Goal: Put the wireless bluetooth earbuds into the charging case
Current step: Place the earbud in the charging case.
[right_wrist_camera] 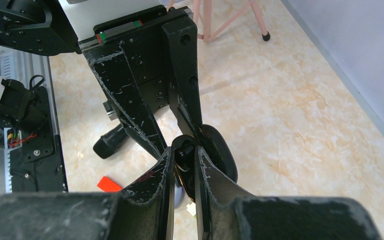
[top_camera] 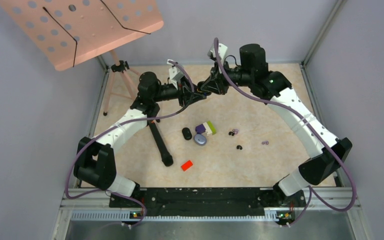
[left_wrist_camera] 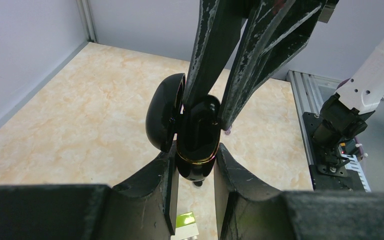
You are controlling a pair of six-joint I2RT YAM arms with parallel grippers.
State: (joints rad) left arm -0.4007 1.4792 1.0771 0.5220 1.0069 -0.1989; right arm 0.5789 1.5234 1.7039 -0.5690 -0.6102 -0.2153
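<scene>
At the far left a pink perforated music stand point(top_camera: 80, 27) leans over the corner of the surface point(top_camera: 260, 165).

The left fingers point(left_wrist_camera: 152, 187) are closed tight on the charging case point(left_wrist_camera: 196, 150), held in the air above the far middle of the surface. The case is a glossy black pebble with a thin gold band around its body. Its lid point(left_wrist_camera: 161, 117) is swung open to the left in the left wrist view, and the open mouth faces the other arm.

The right fingers point(right_wrist_camera: 150, 180) come in from the opposite side and meet the case at its mouth. They stand almost closed, pinching a small glossy black earbud point(right_wrist_camera: 184, 150) right at the opening. We cannot tell how deep it sits.

Below, on the surface, we see from left to right:
- 1 red block point(top_camera: 186, 165)
- 1 closed black case point(top_camera: 187, 133)
- 1 grey-blue case point(top_camera: 200, 139), just beside a purple-and-green block point(top_camera: 206, 128)
- 1 pale purple earbud and 1 black earbud, lying together
- 1 loose black earbud point(top_camera: 239, 147)
- 1 more pale purple earbud point(top_camera: 265, 142), further right
</scene>
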